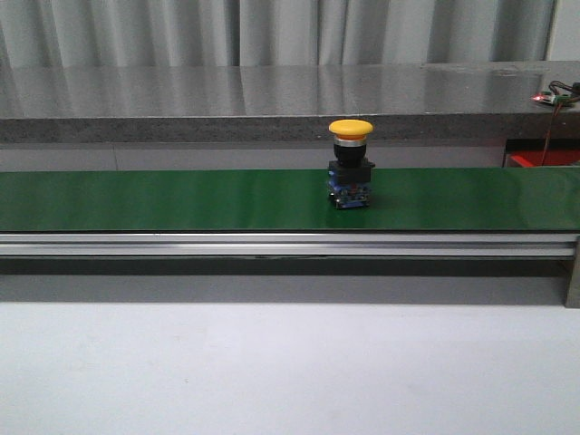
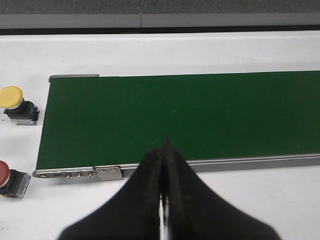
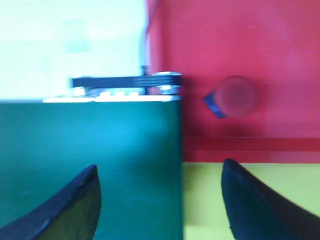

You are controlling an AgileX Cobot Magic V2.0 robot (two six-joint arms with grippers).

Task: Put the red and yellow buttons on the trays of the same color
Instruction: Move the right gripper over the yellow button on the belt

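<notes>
A yellow button stands upright on the green belt in the front view, right of the middle; neither gripper shows in that view. In the left wrist view my left gripper is shut with nothing in it, over the belt's near rail. Beside the belt's end on the white table lie another yellow button and a red button. In the right wrist view my right gripper is open and empty over the belt's end. A red button lies on the red tray; the yellow tray adjoins it.
A grey stone counter runs behind the belt, with a red object and wires at its right end. An aluminium rail fronts the belt. A roller bracket sits at the belt's end by the trays.
</notes>
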